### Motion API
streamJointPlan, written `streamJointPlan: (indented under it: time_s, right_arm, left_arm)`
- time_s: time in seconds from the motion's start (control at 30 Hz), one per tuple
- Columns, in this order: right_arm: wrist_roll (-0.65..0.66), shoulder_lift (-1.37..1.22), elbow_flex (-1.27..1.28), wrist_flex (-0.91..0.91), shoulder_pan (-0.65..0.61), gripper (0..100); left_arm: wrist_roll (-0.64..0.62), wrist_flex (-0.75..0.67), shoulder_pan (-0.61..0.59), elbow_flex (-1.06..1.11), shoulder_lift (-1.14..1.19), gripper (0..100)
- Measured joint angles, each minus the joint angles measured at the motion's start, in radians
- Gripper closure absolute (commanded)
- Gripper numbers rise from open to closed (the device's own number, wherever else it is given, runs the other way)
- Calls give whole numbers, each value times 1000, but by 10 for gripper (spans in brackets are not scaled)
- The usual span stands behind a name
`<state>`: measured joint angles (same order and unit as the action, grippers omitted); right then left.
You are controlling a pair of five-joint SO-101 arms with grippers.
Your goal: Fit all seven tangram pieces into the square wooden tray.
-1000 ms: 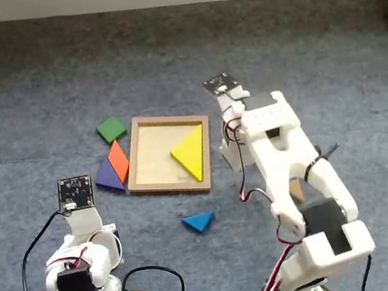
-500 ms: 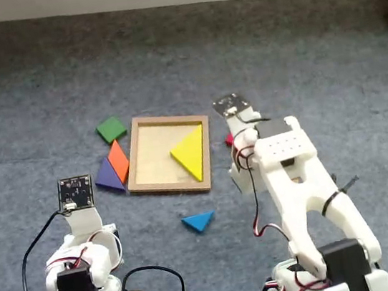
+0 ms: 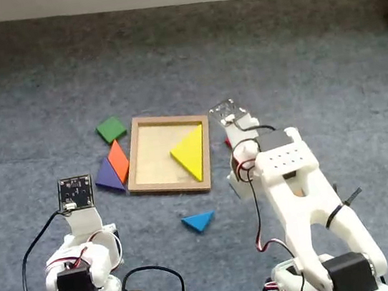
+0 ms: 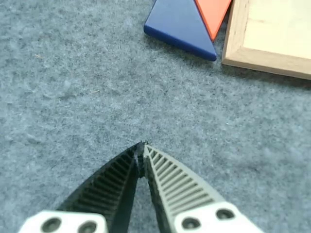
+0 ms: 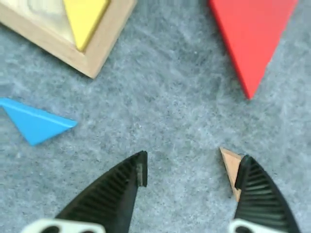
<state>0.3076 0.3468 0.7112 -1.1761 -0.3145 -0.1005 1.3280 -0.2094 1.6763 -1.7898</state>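
Observation:
The square wooden tray (image 3: pixel 136 164) lies left of centre with a yellow triangle (image 3: pixel 190 153) in its right part. Left of the tray lie a green square (image 3: pixel 111 129), an orange piece (image 3: pixel 118 161) and a dark blue triangle (image 3: pixel 107 176). A light blue triangle (image 3: pixel 199 221) lies in front of the tray. My right gripper (image 5: pixel 192 170) hangs open over bare carpet. A small tan piece (image 5: pixel 231 167) lies below one of its fingers, and a red triangle (image 5: pixel 252 34) lies farther out. My left gripper (image 4: pixel 141 156) is shut on nothing, short of the dark blue triangle (image 4: pixel 180 24).
Grey carpet covers the whole work area. The right arm (image 3: pixel 288 175) stands over the ground right of the tray and hides most of the red piece. The left arm (image 3: pixel 81 270) sits folded at the front left. A pale wall runs along the far edge.
The right arm has drawn back toward the front, its wrist sliding down along the tray's right side. The left arm and all pieces have stayed put.

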Motion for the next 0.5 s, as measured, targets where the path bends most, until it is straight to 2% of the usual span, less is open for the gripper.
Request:
streamJointPlan:
  time_s: [0.2,0.37,0.5]
  right_arm:
    - [0,-178,-184,0,0,712]
    - [-54,-339,-333,-2,0,626]
    - [-80,-417,-436,-29,0,616]
  left_arm:
    - [0,0,0,0,0,993]
    - [0,0,0,0,0,993]
    - [0,0,0,0,0,993]
